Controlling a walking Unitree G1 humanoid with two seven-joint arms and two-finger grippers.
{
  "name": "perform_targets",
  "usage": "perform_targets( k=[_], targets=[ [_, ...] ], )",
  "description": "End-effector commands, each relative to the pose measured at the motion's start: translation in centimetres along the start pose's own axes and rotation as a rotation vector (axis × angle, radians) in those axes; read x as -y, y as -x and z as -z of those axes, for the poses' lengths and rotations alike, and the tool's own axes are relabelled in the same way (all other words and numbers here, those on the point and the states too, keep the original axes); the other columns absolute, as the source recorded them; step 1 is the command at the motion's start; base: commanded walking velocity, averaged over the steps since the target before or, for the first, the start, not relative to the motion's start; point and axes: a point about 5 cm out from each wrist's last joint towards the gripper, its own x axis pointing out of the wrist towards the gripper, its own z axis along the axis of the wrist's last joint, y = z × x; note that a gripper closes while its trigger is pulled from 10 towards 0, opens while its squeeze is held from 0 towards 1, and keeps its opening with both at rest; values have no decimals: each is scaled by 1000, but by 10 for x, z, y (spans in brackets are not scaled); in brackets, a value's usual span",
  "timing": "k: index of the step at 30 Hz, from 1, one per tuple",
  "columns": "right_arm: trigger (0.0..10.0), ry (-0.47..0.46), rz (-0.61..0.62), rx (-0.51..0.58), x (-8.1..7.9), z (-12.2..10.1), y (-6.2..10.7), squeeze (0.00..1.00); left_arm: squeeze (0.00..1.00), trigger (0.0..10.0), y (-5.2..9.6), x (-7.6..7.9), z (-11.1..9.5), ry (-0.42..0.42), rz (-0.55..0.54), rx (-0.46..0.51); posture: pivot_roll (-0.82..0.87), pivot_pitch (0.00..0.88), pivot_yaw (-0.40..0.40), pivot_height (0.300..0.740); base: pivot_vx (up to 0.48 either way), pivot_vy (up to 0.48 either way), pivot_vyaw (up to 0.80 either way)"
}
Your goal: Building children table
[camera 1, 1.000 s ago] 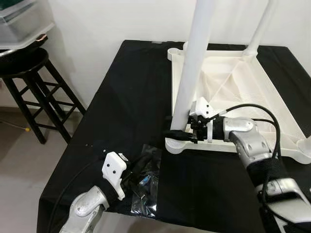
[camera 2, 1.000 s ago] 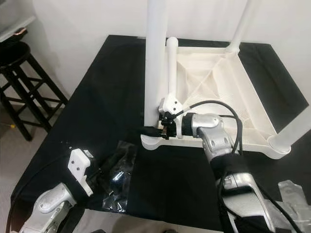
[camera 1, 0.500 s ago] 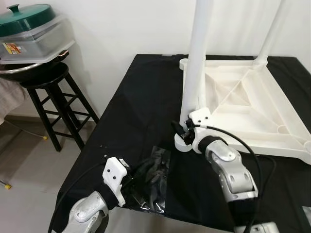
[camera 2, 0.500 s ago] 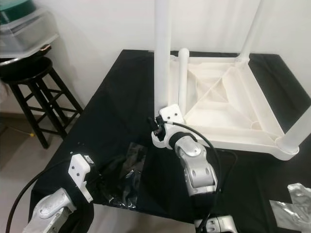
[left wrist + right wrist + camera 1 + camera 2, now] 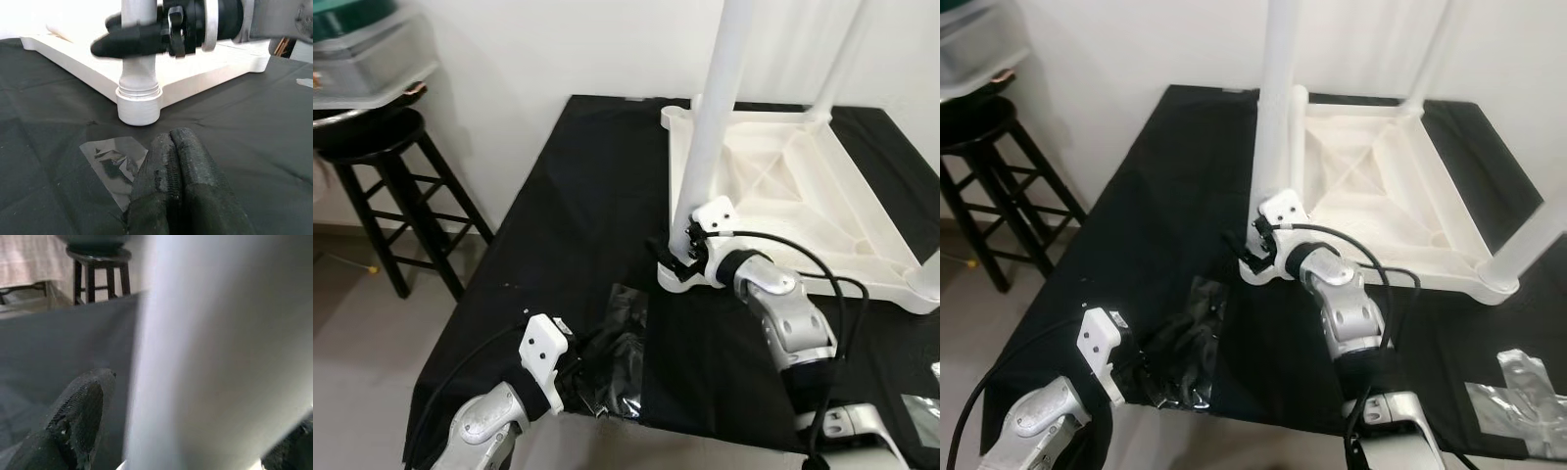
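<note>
Lying upside down on the black-covered counter (image 5: 578,196), the white children table (image 5: 783,186) has its legs pointing up. The nearest table leg (image 5: 713,137) stands upright in the corner socket (image 5: 139,105) at the table's front left corner. The right claw (image 5: 677,257) is low on this leg, just above the socket, and its two black fingers (image 5: 73,423) are one on each side of the white tube, open around it. A black cable loops from the right wrist over the table's edge.

Nearer to the front edge of the counter, the left claw (image 5: 178,186) rests with its fingers pressed together, holding nothing that I can see. It lies on or just beside a clear plastic bag (image 5: 617,352), which is flat on the black cloth, near the socket but apart from it.

A black wooden stool (image 5: 386,186) stands on the floor at the robot's left, with a clear container (image 5: 367,64) on its seat.
</note>
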Motion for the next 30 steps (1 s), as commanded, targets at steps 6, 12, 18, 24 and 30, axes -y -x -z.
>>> perform_targets(
  k=[6,12,18,24,30],
  targets=[
    [10000,60,-261,47,9,-15,2,0,0,10000,1,1,4,7,6,-20,66,129,6,740,0,0,0],
    [0,56,-431,26,12,-11,4,0,0,10000,2,1,4,7,7,-23,75,130,15,740,0,0,0],
    [0,21,-547,13,21,-11,10,0,0,10000,3,2,4,7,8,-26,73,132,15,740,0,0,0],
    [0,27,-478,2,26,-6,8,0,0,10000,4,3,5,8,4,-23,44,141,0,740,0,0,0],
    [0,26,-329,-40,20,9,6,0,0,10000,4,4,5,9,1,-22,37,141,-5,740,0,0,0]
  ],
)
